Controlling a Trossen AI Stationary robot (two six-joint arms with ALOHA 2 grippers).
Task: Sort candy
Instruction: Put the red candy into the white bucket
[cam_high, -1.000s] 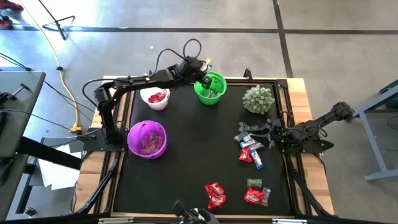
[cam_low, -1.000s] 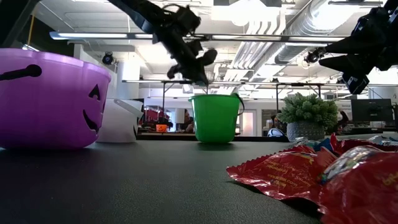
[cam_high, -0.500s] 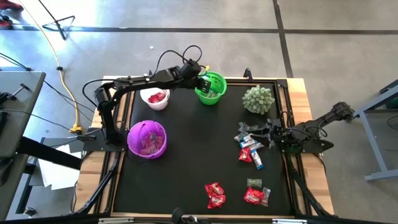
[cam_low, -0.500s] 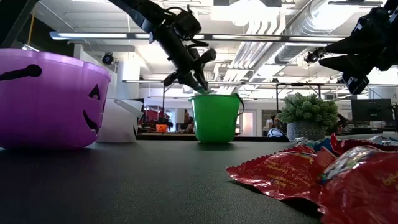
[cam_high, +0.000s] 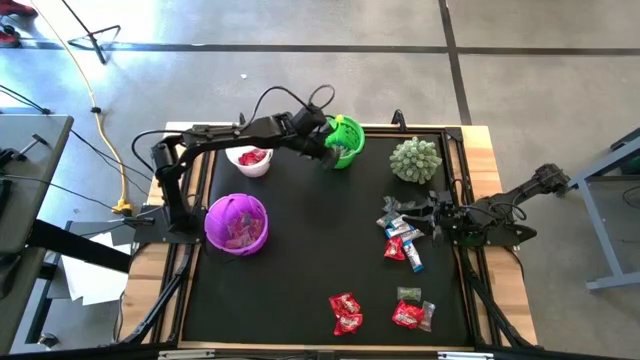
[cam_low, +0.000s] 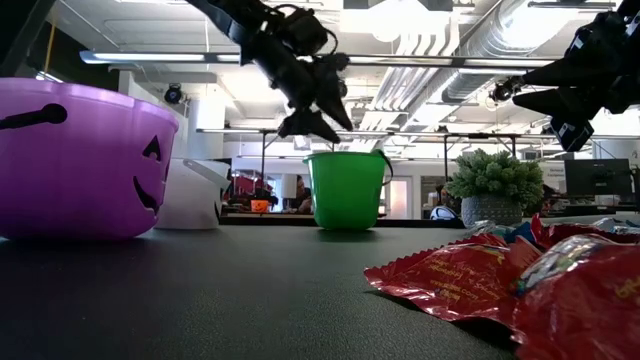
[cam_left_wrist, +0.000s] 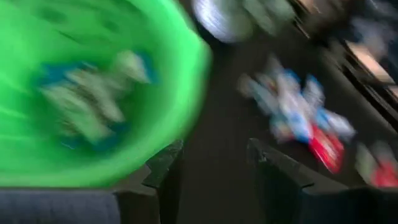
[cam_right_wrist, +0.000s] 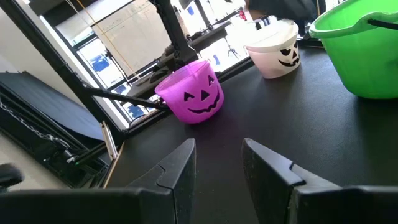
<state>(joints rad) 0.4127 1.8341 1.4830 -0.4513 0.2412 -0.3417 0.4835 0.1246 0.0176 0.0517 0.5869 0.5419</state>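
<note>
Candy in silvery blue-white and red wrappers lies in a loose pile (cam_high: 402, 238) at the table's right. More red pieces (cam_high: 346, 313) lie near the front edge. Blue-white candy (cam_left_wrist: 87, 99) lies inside the green bucket (cam_high: 345, 140) at the far middle. My left gripper (cam_high: 325, 148) hangs open and empty above that bucket's near-left rim, slanting down; it also shows in the low view (cam_low: 315, 122). At the right edge my right gripper (cam_high: 425, 215) waits, held level beside the pile, open with nothing between its fingers (cam_right_wrist: 180, 168).
A white bucket (cam_high: 250, 158) with red candy stands left of the green one. A purple pumpkin bucket (cam_high: 237, 222) with candy stands at the left. A pale-green potted plant sits at the far right. Bare black mat (cam_high: 320, 230) lies in the middle.
My left gripper was over the green bucket's mouth. It has drawn back toward the bucket's near-left rim and its wrist has swung round. Its fingers have opened. The candy on the table and my right arm have kept still.
</note>
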